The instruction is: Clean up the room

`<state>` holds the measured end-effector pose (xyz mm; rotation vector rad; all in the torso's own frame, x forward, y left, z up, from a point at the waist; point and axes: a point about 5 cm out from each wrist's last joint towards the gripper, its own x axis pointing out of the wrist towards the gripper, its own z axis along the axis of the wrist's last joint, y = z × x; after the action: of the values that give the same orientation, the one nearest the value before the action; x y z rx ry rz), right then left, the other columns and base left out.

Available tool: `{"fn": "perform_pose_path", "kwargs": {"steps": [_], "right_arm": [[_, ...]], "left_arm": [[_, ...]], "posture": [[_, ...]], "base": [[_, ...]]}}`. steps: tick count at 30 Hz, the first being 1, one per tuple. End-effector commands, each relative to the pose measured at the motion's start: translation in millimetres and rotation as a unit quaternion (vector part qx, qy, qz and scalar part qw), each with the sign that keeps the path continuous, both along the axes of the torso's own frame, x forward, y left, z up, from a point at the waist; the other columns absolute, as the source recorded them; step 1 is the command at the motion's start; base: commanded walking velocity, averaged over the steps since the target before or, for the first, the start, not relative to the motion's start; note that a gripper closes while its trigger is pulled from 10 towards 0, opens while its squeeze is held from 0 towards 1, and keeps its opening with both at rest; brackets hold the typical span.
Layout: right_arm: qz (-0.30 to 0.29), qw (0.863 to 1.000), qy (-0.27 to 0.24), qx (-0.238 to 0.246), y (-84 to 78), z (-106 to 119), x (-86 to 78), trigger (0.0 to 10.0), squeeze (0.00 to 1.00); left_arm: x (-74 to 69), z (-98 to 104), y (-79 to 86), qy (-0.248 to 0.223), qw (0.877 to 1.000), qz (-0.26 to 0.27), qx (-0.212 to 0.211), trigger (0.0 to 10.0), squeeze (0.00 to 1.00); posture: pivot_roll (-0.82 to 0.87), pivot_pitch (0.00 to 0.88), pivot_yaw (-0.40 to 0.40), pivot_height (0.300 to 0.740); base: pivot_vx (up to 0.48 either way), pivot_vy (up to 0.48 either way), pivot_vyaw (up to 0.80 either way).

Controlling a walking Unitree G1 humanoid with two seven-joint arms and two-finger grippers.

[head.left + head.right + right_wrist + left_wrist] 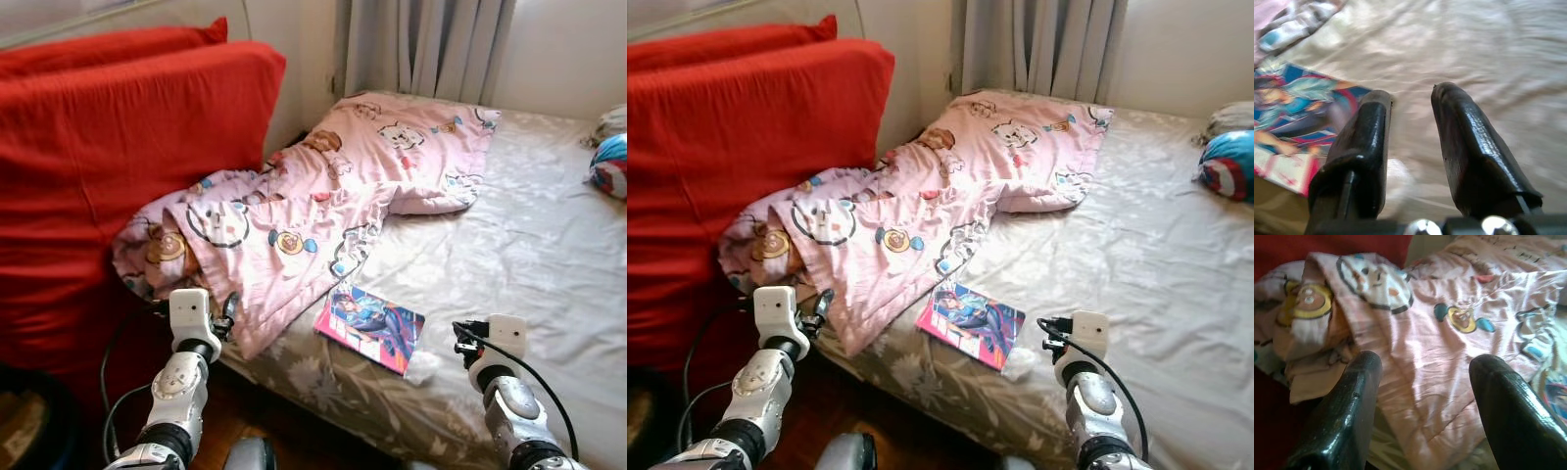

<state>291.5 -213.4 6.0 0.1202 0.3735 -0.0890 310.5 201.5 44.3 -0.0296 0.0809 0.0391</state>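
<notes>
Left gripper, fingers spread wide, is hovering over the soft, light pink quilt; its 6 o'clock hem looks graspable. Right gripper, fingers narrowly parted, is hanging empty beside the thin comic book.

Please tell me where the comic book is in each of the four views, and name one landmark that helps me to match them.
Left eye view: comic book on the bed's near edge, beside the pink blanket.
Right eye view: same spot, left of the right end effector's wrist.
Left wrist view: a sliver at the edge, next to the blanket.
Right wrist view: beside the open right end effector, at.
Shared landmark: the blanket.
</notes>
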Motion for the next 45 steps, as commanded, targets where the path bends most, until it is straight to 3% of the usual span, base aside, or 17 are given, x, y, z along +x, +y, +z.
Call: {"fn": "perform_pose_path", "kwargs": {"steps": [1, 19, 20, 21, 28, 31, 32, 33, 34, 35, 41, 45], "right_arm": [[0.008, 1.0, 0.01, 0.003, 3.8, -1, 1.4, 10.0, 0.0], [0.039, 0.995, 0.075, 0.05, 31.6, -8, 6.1, 10.0, 0.0], [0.037, 0.995, 0.078, 0.057, 32.4, -9, 6.0, 10.0, 0.64], [0.031, 0.994, 0.082, 0.064, 33.2, -10, 5.1, 10.0, 1.0], [0.016, 0.992, 0.087, 0.094, 39.3, -18, -3.2, 10.0, 1.0], [0.023, 0.991, 0.087, 0.096, 46.3, -29, -16.7, 10.0, 1.0], [0.024, 0.991, 0.084, 0.098, 48.5, -31, -19.8, 10.0, 0.72], [0.025, 0.992, 0.08, 0.098, 50.3, -29, -17.0, 10.0, 0.72], [0.025, 0.992, 0.078, 0.099, 51.0, -27, -15.1, 10.0, 0.11], [0.024, 0.992, 0.075, 0.1, 51.9, -24, -11.2, 10.0, 0.0], [0.01, 0.993, 0.044, 0.107, 51.2, -9, 4.6, 10.0, 0.0], [-0.007, 0.991, -0.008, 0.135, 50.6, 8, 19.7, 10.0, 0.0]], "left_arm": [[-0.5, 0, 2.7, 0.002, 1.0, 0.003, 0.001, 10.0, 0.0], [-7.4, -5, 6.7, 0.005, 1.0, 0.02, -0.009, 10.0, 0.0], [-8.6, -6, 7.7, 0.004, 1.0, 0.023, -0.01, 10.0, 0.0], [-12.0, -8, 8.9, 0.002, 1.0, 0.026, -0.011, 10.0, 0.0], [-23.9, -13, 12.4, -0.002, 1.0, 0.03, -0.007, 10.0, 0.0], [-31.4, -16, 16.9, -0.003, 0.999, 0.037, -0.003, 10.0, 0.0], [-33.3, -17, 18.5, -0.003, 0.999, 0.042, -0.003, 10.0, 0.0], [-34.6, -16, 19.5, -0.004, 0.999, 0.043, -0.003, 10.0, 0.0], [-35.2, -16, 19.5, -0.005, 0.999, 0.043, -0.002, 10.0, 0.0], [-35.2, -16, 18.4, -0.006, 0.999, 0.042, -0.002, 10.0, 0.0], [-38.4, -11, 16.3, -0.018, 0.999, 0.039, 0.0, 10.0, 0.0], [-43.0, -9, 18.2, -0.021, 0.999, 0.036, 0.005, 10.0, 0.0]], "posture": [[0.01, 0.0, 0.005, 0.6], [0.06, 0.115, -0.006, 0.6], [0.07, 0.121, -0.007, 0.6], [0.07, 0.135, -0.008, 0.6], [0.1, 0.169, -0.006, 0.6], [0.11, 0.191, -0.006, 0.6], [0.12, 0.202, -0.007, 0.6], [0.12, 0.206, -0.006, 0.6], [0.12, 0.211, -0.005, 0.6], [0.13, 0.22, -0.005, 0.6], [0.15, 0.25, 0.0, 0.6], [0.16, 0.271, 0.01, 0.6]], "base": [[0.0, 0.0, 0.0], [0.0, 0.0, 0.0], [0.0, 0.0, 0.0], [0.0, 0.0, 0.0], [0.0, 0.0, 0.0], [0.0, 0.0, 0.0], [0.0, 0.0, 0.0], [0.0, 0.0, 0.0], [0.0, 0.0, 0.0], [0.0, 0.0, 0.0], [0.0, 0.0, 0.0], [0.0, 0.0, 0.0]]}}
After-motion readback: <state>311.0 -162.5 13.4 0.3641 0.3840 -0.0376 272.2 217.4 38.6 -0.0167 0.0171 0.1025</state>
